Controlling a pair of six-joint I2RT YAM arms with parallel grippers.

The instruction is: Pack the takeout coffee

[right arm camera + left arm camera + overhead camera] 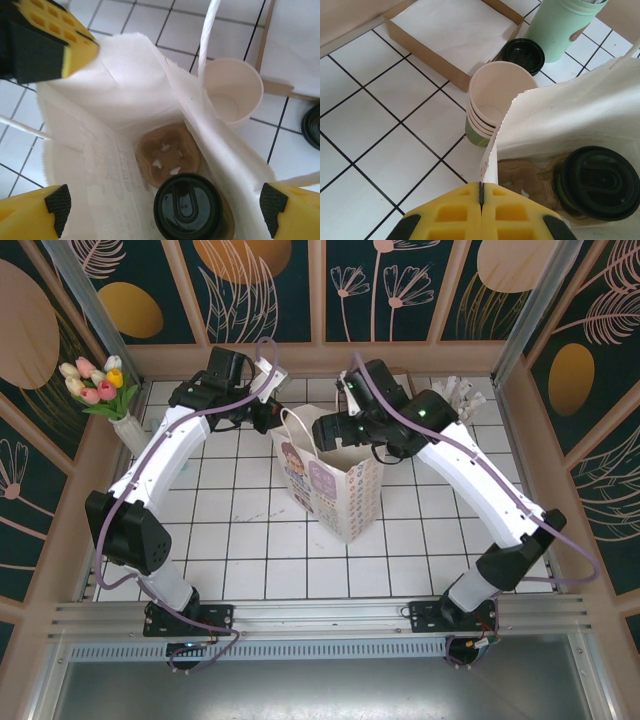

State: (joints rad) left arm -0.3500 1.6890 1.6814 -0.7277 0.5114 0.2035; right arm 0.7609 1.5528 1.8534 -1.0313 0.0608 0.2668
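The takeout coffee (189, 206), a dark green cup under a black lid, stands inside the white paper bag (335, 490) in one slot of a brown pulp carrier (167, 152). It also shows in the left wrist view as a lidded cup (597, 182) low in the bag (570, 110). My left gripper (481, 192) is shut on the bag's rim at its far left corner (268, 418). Directly above the bag's mouth, my right gripper (162, 207) hangs open over the coffee, holding nothing; from above it sits at the bag's top (335, 430).
A stack of open paper cups (500, 100) stands just outside the bag. Behind it lie a loose black lid (522, 54), a pale mint cup (562, 25) and a shallow cardboard box (452, 32). A vase of tulips (105, 390) stands at the far left.
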